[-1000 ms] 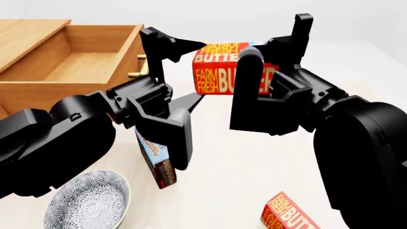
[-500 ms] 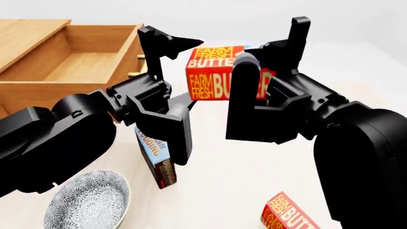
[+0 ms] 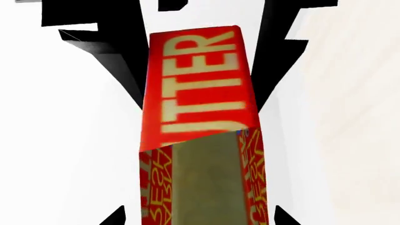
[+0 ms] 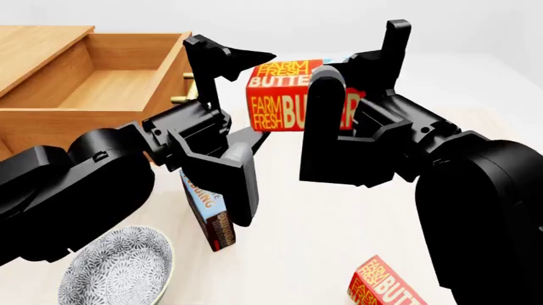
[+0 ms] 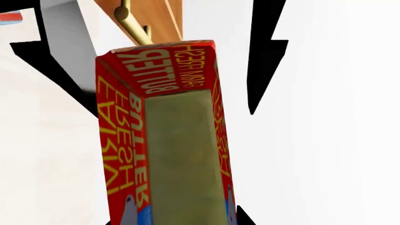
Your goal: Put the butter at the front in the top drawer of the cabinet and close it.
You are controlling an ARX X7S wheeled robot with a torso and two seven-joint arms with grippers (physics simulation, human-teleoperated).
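Right claw (image 4: 360,76) grips the butter (image 4: 284,95); left claw (image 4: 241,95) flanks it, spread.

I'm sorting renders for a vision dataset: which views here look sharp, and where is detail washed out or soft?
Head view: crisp, evenly lit, butter lettering legible, only faint shadows on the table. Left wrist view: butter lettering slightly soft at close range, background blown out white. Right wrist view: similar white washout, drawer handle still distinct.

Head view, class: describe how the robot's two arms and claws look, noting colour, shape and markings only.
Both arms are matte black with bulky, rounded housings. The left claw and right claw have flat, angular black fingers tapering to points. No cables, labels or markings show.
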